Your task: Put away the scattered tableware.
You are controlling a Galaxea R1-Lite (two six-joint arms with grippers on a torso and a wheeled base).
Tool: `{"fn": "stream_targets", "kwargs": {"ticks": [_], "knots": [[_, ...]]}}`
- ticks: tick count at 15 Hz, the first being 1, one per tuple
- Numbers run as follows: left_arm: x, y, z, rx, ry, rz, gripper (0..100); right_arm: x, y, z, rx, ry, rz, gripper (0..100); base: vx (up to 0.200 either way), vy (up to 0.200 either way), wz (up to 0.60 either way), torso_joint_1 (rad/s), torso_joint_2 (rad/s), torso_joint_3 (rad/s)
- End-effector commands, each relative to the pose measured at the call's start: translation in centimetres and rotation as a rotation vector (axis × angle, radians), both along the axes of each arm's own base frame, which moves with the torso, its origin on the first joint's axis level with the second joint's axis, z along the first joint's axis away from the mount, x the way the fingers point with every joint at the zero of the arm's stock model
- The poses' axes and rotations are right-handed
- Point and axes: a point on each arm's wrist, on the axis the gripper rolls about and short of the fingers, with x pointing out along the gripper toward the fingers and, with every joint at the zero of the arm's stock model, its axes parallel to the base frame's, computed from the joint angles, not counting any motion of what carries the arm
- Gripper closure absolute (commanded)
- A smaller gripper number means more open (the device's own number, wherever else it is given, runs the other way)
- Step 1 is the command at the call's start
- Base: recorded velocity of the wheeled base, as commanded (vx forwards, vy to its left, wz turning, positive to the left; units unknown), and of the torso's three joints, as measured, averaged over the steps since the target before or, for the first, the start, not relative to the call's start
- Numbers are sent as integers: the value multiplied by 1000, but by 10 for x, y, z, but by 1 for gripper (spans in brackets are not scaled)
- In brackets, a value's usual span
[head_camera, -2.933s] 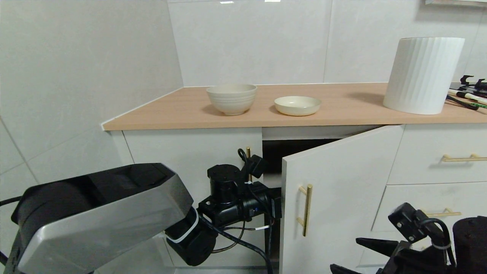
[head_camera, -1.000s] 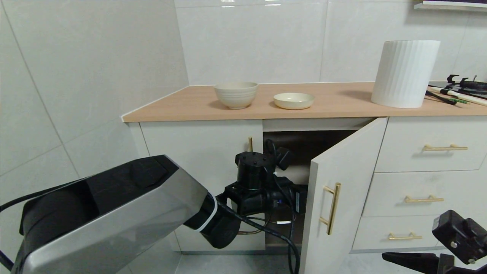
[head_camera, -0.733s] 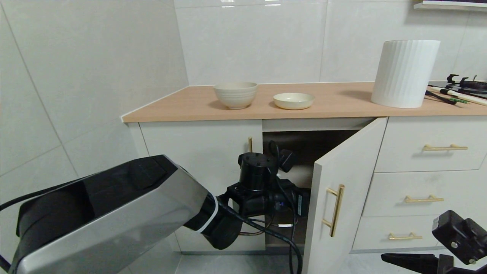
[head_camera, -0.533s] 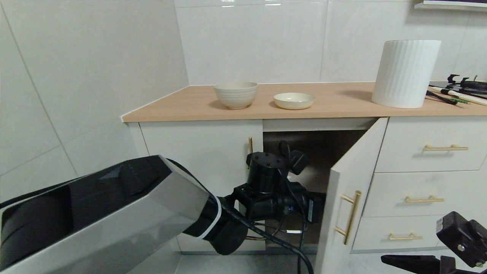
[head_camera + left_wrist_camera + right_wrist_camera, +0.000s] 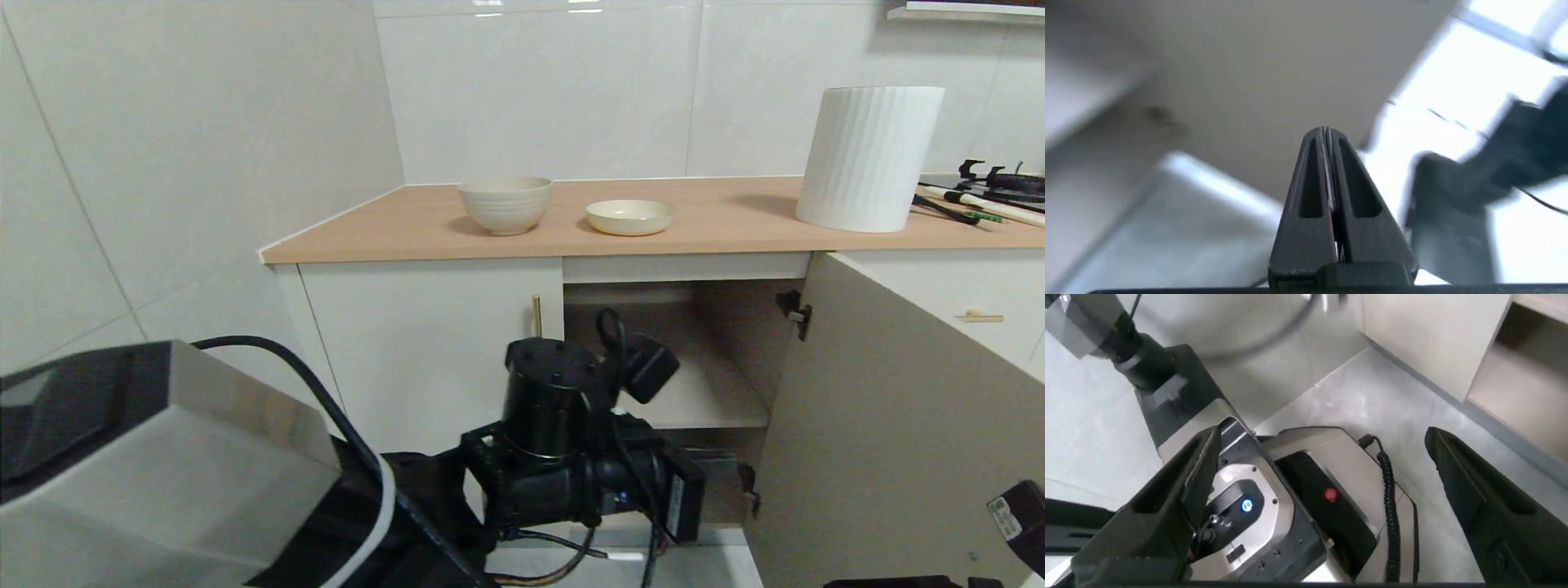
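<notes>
- The bowl [image 5: 505,204] and the shallow dish [image 5: 629,216] both sit on the wooden counter [image 5: 735,220]; the bowl is to the left, the dish just beside it on the right, the two apart and upright; neither has been put away yet
- The cabinet door [image 5: 882,425] below them stands swung wide, out toward the near right; the shelf [image 5: 702,400] inside is bare where it shows; I judge the opening step to be done, so the storage place is ready
- The door to its left [image 5: 424,351] is closed, its brass handle [image 5: 536,315] upright at the edge
- The left gripper [image 5: 1324,143] has its fingers pressed flat together with nothing between them; the left arm's wrist [image 5: 571,457] hangs low in front of the open compartment, well below the counter
- The right gripper [image 5: 1323,441] has its fingers spread wide and carries nothing; it points down at the floor near the cabinet's foot
- What is left, by my reading, is nearly the whole of the tidying: lift each piece off the counter, set it on the shelf, then perhaps shut the door; the low arm would first have to rise to counter height and part its fingers
- A tall white ribbed container [image 5: 869,159] stands at the far right of the counter, with some utensils [image 5: 971,204] beyond it; whether those count as scattered tableware I cannot tell
</notes>
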Motion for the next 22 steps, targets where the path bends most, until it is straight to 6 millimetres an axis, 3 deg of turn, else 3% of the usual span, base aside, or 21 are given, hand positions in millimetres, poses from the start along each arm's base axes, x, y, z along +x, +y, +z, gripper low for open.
{"fn": "stream_targets", "kwargs": {"ticks": [1, 2, 3, 4, 6, 7, 9, 13, 16, 17, 22], "knots": [[6, 46, 18, -38, -42, 118, 100, 6, 5, 1, -15, 7, -17, 0, 0, 0, 0, 0, 0, 0], [4, 76, 25, -37, -50, 178, 100, 16, 13, 5, -37, -4, -77, 0, 0, 0, 0, 0, 0, 0], [2, 88, 28, -38, -54, 201, 100, 20, 17, 9, -38, -11, -98, 0, 0, 0, 0, 0, 0, 0], [-5, 119, 41, -37, -80, 265, 100, 35, 28, 23, -25, -30, -145, 0, 0, 0, 0, 0, 0, 0], [-11, 148, 57, -19, -111, 330, 100, 56, 34, 36, -8, -49, -204, 0, 0, 0, 0, 0, 0, 0], [-28, 174, 76, 14, -102, 379, 100, 79, 40, 49, 10, -72, -260, 0, 0, 0, 0, 0, 0, 0], [-52, 201, 98, 42, -70, 437, 100, 107, 46, 63, 23, -104, -312, 0, 0, 0, 0, 0, 0, 0], [-63, 232, 118, 20, -98, 566, 100, 126, 57, 94, 20, -117, -319, 0, 0, 0, 0, 0, 0, 0], [-62, 237, 120, 25, -88, 590, 100, 129, 56, 96, 6, -102, -336, 0, 0, 0, 0, 0, 0, 0], [-61, 237, 120, 22, -88, 588, 0, 127, 54, 98, 6, -105, -351, 0, 0, 0, 0, 0, 0, 0], [-56, 236, 134, -28, -93, 622, 0, 123, 46, 109, -53, -87, -438, 0, 0, 0, 0, 0, 0, 0]]}}
